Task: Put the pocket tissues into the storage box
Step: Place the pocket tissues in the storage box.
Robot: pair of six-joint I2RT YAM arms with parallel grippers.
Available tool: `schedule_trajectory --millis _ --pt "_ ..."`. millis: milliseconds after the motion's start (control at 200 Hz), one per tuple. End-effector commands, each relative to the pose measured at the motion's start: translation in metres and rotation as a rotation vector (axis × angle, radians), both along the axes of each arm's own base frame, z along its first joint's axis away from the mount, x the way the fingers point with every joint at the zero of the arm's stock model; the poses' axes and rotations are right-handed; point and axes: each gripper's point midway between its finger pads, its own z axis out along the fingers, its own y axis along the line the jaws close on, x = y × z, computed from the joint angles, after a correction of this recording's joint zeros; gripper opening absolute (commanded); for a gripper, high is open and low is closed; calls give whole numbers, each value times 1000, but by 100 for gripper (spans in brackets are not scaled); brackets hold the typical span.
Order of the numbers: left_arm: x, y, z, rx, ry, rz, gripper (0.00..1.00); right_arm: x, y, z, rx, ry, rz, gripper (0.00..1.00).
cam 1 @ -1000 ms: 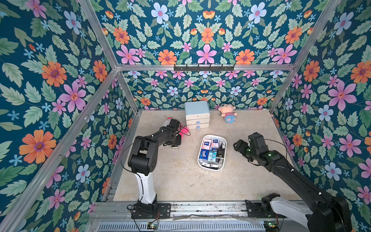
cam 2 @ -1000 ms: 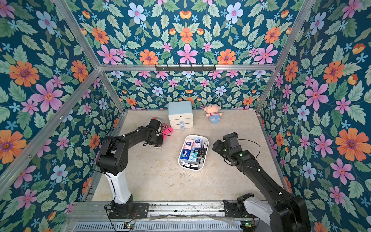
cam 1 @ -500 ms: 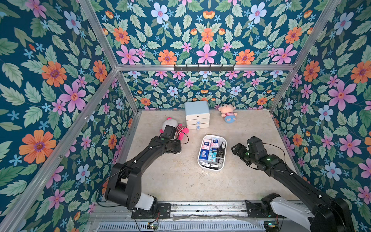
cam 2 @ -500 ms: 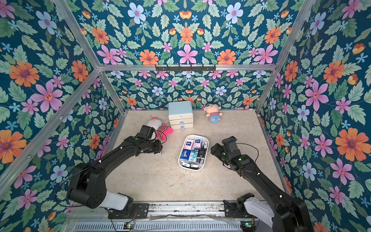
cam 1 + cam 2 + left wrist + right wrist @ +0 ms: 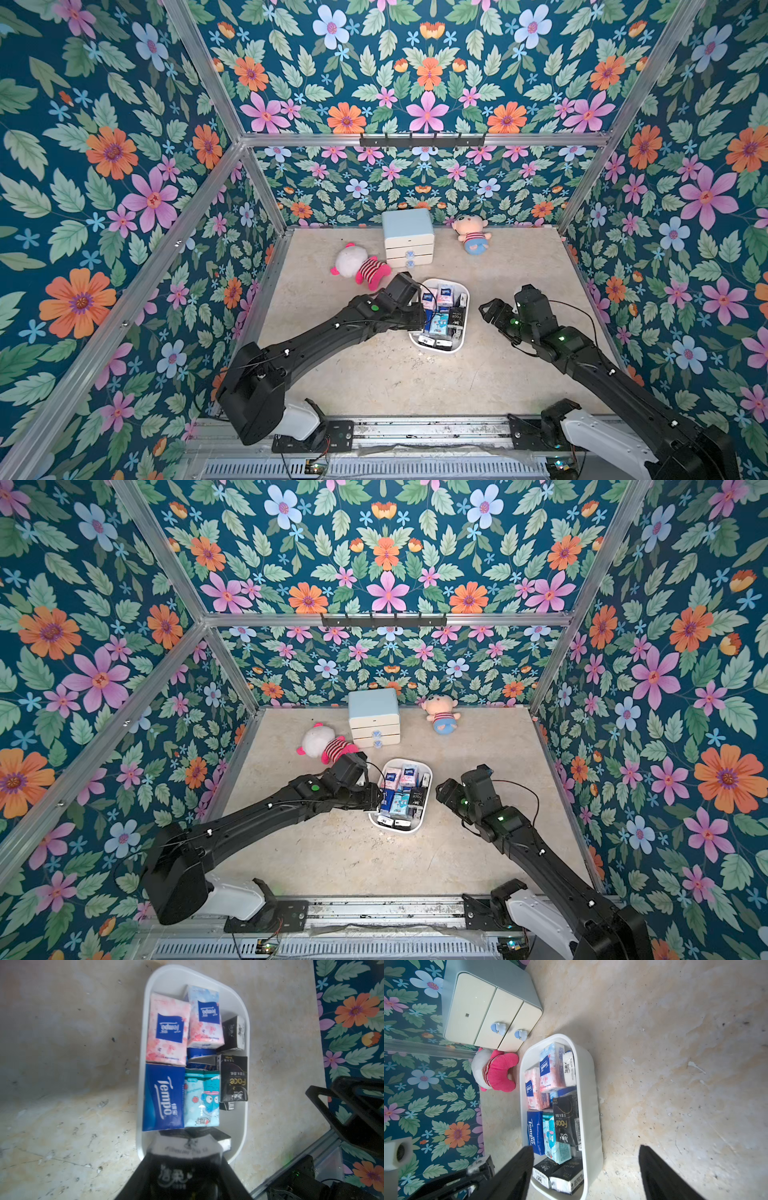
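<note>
Your left gripper (image 5: 417, 321) is clenched on a black packet (image 5: 178, 1175), poised at the near-left part of the storage box (image 5: 436, 350). The box sits mid-worktop, in front of the drawer cabinet (image 5: 408, 237) by the back edge, with more pocket tissues (image 5: 164, 1097) packed inside. Your right gripper (image 5: 492, 311) hangs just beside the box's right wall, jaws spread wide, holding nothing.

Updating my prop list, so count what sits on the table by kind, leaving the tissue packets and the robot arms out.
plush toys: 2
drawer cabinet: 1
storage box: 1
Total: 4
</note>
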Motion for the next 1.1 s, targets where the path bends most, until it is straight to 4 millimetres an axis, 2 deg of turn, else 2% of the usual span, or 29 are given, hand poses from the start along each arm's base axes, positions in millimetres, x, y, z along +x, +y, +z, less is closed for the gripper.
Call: schedule_trajectory --millis 0,155,240,325,530,670,755,890,945,1095 --pt "1 -20 2 23 -50 -30 47 -4 -5 -2 -9 5 -19 84" --pt "-1 -53 -1 13 -99 -86 47 -6 -9 2 -8 -8 -31 84" --pt "2 -63 -4 9 -115 -82 47 -8 -4 1 5 -3 -8 84" --pt "6 -68 -13 8 -110 -65 48 -9 2 0 24 3 20 82" --pt "9 -70 -44 44 -92 -57 51 -14 2 -1 17 2 42 81" --pt "15 -68 -52 79 -116 -51 52 -16 1 0 16 1 47 80" --pt "16 -67 -51 90 -121 -46 55 -18 3 0 24 4 56 80" --pt "17 -60 -45 109 -121 -28 73 -21 15 3 55 -8 99 79" --pt "17 -55 -37 114 -127 -10 80 -24 25 6 69 -20 131 78" --pt "26 -31 -5 119 -169 54 87 -32 63 13 94 -41 240 76"
